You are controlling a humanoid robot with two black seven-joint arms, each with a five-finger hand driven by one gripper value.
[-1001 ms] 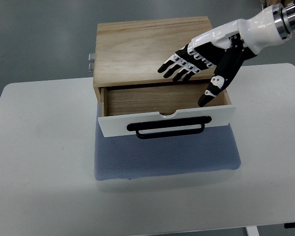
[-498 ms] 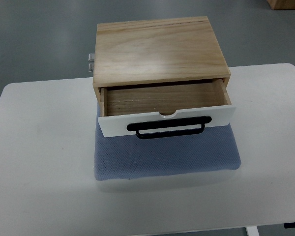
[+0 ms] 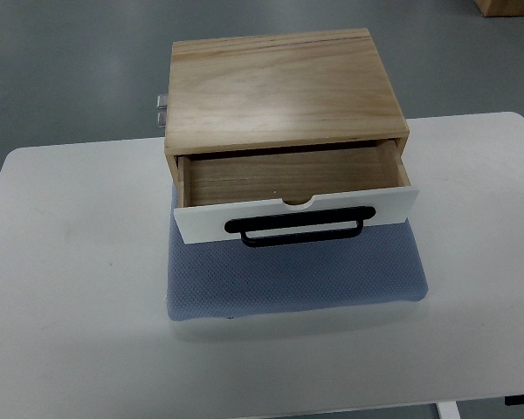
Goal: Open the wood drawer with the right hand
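Observation:
A light wood box [image 3: 279, 87] sits on a blue-grey mat [image 3: 293, 284] on the white table [image 3: 70, 288]. Its drawer [image 3: 288, 179] is pulled out toward me and its inside looks empty. The drawer has a white front panel [image 3: 201, 223] with a black bar handle [image 3: 295, 230]. Neither robot hand shows in the top view.
A small metal fitting [image 3: 161, 109] sticks out at the box's back left. The grey floor lies beyond the table's far edge. A wooden object's corner [image 3: 506, 7] shows at the top right.
Earlier the right hand hovered open over the drawer's right side. It withdrew out of view to the upper right. The drawer stays pulled out.

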